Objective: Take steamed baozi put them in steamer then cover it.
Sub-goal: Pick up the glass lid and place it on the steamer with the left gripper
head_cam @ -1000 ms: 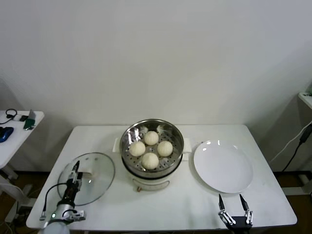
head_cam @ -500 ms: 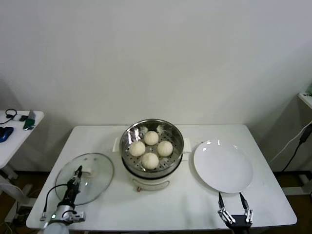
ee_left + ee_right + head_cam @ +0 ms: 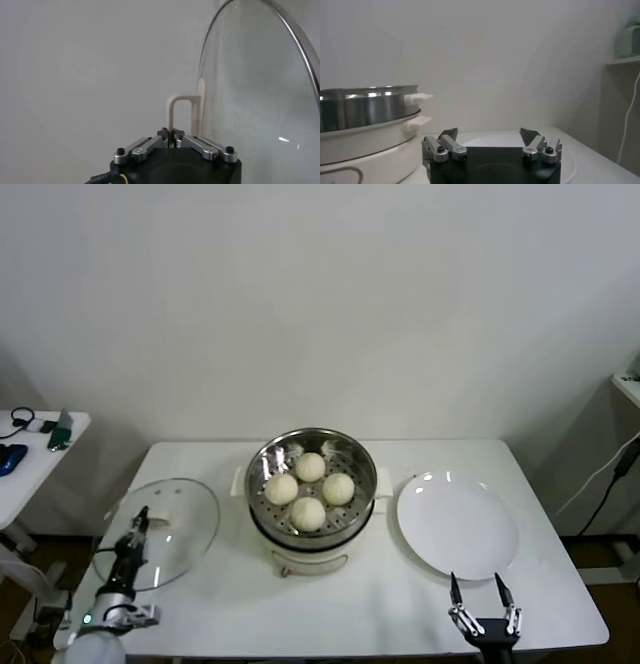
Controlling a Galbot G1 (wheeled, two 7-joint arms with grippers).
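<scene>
Several cream-white baozi (image 3: 310,487) lie on the perforated tray inside the steel steamer (image 3: 350,452) at the table's middle. The clear glass cover (image 3: 170,524) hangs tilted above the table's left end. My left gripper (image 3: 138,522) is shut on the cover's cream handle (image 3: 176,112), with the glass (image 3: 260,100) rising beside it in the left wrist view. My right gripper (image 3: 475,594) stands open near the front edge, just in front of the white plate, with nothing between its fingers. The right wrist view shows the steamer (image 3: 365,107) off to one side.
A flat white plate (image 3: 458,526) lies to the right of the steamer. A small side table (image 3: 30,449) with dark gadgets stands beyond the table's left edge. A cable hangs at the far right.
My left gripper has shut on the cover's handle and lifted the cover off the table, tilting it and carrying it a little to the left. The right arm has stayed put.
</scene>
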